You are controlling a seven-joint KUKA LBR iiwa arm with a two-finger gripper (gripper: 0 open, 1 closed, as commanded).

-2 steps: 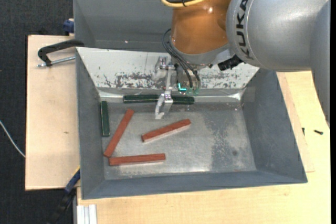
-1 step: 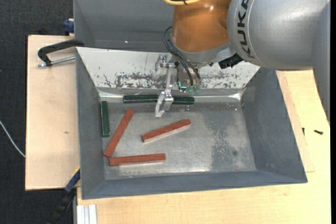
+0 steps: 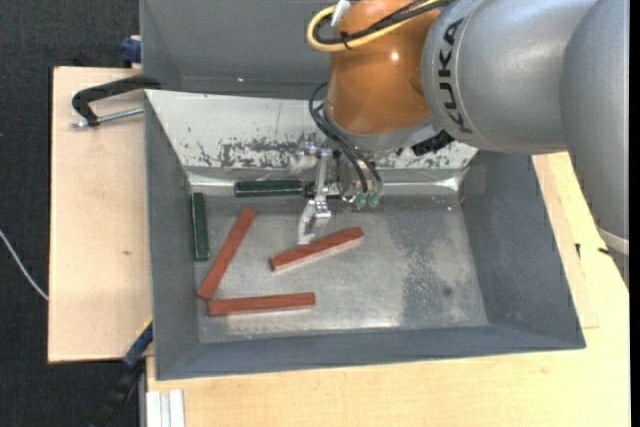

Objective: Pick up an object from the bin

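Grey bin (image 3: 430, 275), end effector (image 3: 317, 221) over red stick (image 3: 330, 246), green stick (image 3: 268, 186) just behind

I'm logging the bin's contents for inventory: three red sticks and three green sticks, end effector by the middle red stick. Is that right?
Not quite. The camera view shows two green sticks, not three: one lying at the back, one at the left. The rest holds: three red sticks, with the end effector by the middle one.

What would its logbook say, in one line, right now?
pincer: over left half of middle red-brown stick | stick: flat on bin floor | nearby: two more red-brown sticks, two dark green sticks
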